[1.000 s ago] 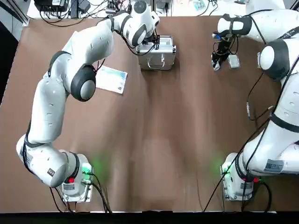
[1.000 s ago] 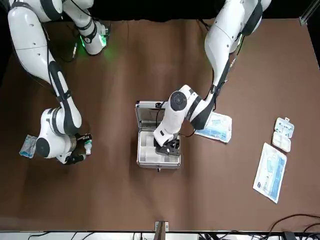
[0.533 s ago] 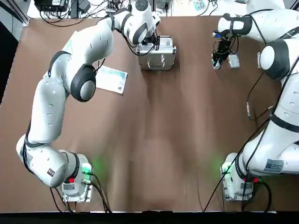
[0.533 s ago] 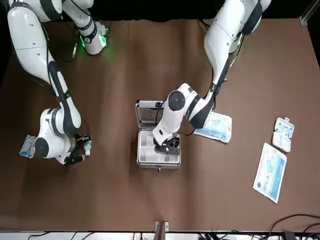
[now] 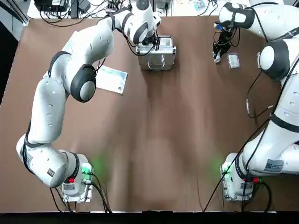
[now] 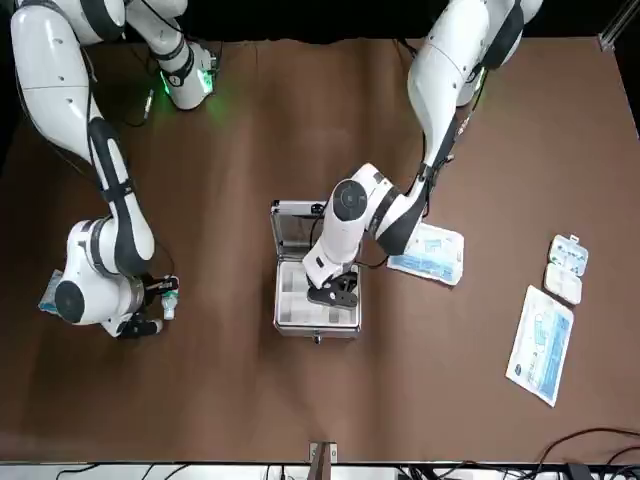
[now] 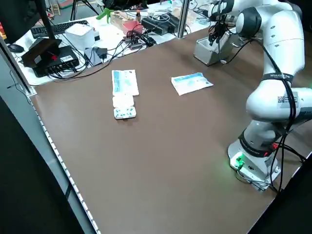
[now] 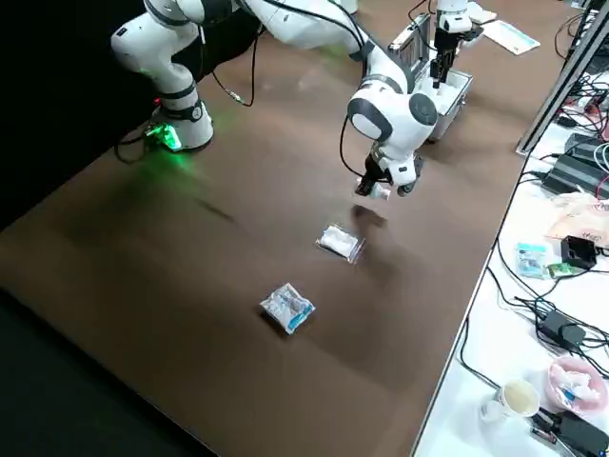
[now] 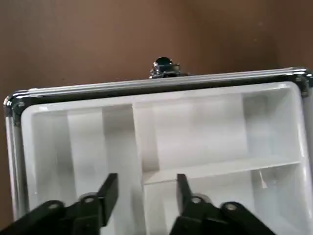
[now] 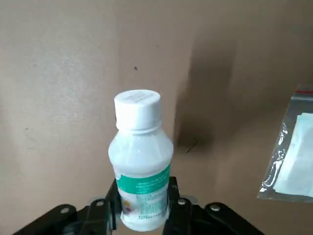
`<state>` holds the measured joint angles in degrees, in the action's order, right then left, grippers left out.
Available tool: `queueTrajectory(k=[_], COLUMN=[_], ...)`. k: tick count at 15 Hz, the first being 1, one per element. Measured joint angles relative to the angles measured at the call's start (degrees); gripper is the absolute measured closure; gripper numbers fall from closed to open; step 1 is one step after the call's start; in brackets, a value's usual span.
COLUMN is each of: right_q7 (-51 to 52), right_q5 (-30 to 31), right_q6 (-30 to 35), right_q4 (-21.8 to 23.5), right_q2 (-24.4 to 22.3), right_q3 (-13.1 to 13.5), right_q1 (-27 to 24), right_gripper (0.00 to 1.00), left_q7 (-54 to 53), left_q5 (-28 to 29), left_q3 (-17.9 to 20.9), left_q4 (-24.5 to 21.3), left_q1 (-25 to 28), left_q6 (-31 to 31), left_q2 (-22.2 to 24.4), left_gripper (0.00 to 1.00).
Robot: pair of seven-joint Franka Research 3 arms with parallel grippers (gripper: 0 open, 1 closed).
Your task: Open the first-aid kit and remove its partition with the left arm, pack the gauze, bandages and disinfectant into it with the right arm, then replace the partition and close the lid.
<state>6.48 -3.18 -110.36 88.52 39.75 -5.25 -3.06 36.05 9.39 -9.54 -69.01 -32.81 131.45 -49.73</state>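
Two hands work: right hand grips a small white disinfectant bottle at left of the front view; left hand, fingers apart, reaches into the open silver aluminium first-aid kit at centre.

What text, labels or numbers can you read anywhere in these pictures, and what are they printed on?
No text can be read anywhere.
Disinfectant in the right gripper: green label band with print, too blurred to read.
Right arm sticker near the base: too small.
Flat blue-white packet: print too small.
First-aid kit under the left gripper: no lettering visible.
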Motion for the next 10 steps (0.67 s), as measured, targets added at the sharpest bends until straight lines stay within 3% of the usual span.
queueTrajectory(k=[1,3,10], right_q7=[-0.2,-0.5,-2.2], right_q5=[0.0,0.0,0.0], right_q6=[0.5,0.9,1.7], right_q4=[-0.4,-0.9,-0.9], right_q2=[0.0,0.0,0.0], right_q3=[-0.1,-0.2,-0.5], right_q1=[0.0,0.0,0.6], right_gripper=[0.6,0.6,0.6], left_q7=[0.0,0.0,0.0], left_q5=[0.0,0.0,0.0], left_q3=[-0.1,-0.1,-1.0], left_q4=[0.1,0.1,0.2], left_q1=[0.0,-0.1,0.0], left_q6=[0.0,-0.1,-2.7], left_q2=[0.0,0.1,0.1], left_gripper=[0.49,0.51,0.52])
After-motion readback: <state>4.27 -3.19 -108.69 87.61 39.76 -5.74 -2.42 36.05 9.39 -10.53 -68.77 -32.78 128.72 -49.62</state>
